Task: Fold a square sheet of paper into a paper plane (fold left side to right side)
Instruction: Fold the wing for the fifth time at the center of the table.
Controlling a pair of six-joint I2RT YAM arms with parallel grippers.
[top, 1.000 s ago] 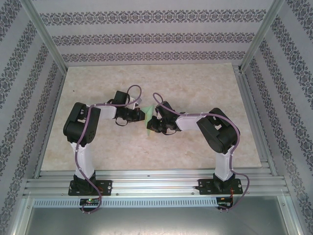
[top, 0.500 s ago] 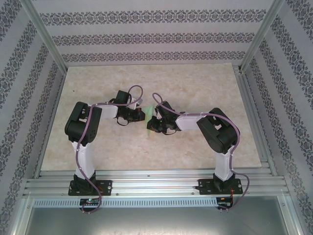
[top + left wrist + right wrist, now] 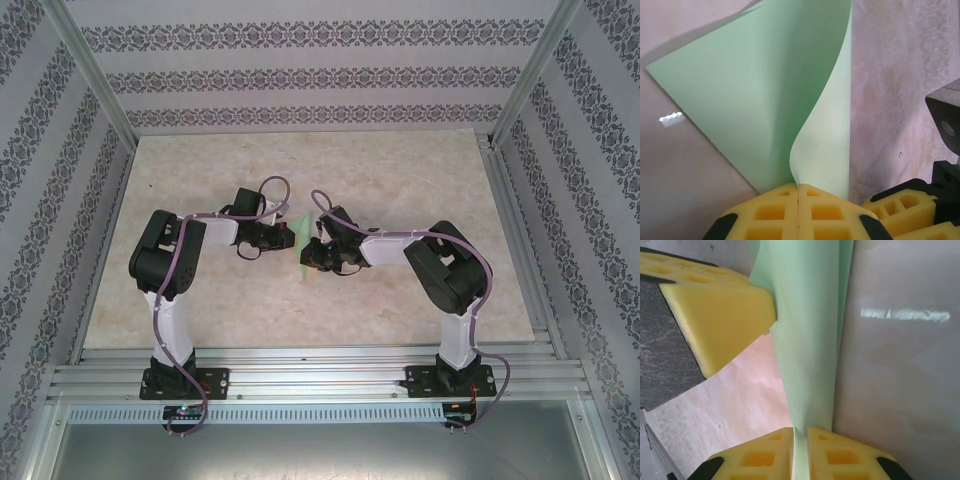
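**Position.** The sheet is located near the middle of the desk, between the two claws and well away from every desk edge. It is not lying flat. One part is raised and bent into a soft curve, and no crease has been pressed along that curve.

**Claw state.** The left claw is fully closed, with a margin of the sheet pinched between its jaws. The right claw is slightly open, and the sheet passes loosely through that gap. The claws are just beside each other. How much of the sheet rests on the desk cannot be settled from the overhead view, where it is largely covered by the claws.

**Step in hand (judged).** The left side is being carried over towards the right side.

**Procedure for a clean fold.**
- The right-hand grip, once closed, should be treated as the anchor, so that the sheet is not dragged across the desk.
- The raised margin should be brought over evenly, with both corners matched to their counterparts before any pressure is applied.
- Only light tension should be used, since thin paper of this kind is likely to tear or slip out of a pinch.
- The curve should be lowered gradually, so that one straight crease is formed and not a skewed one.
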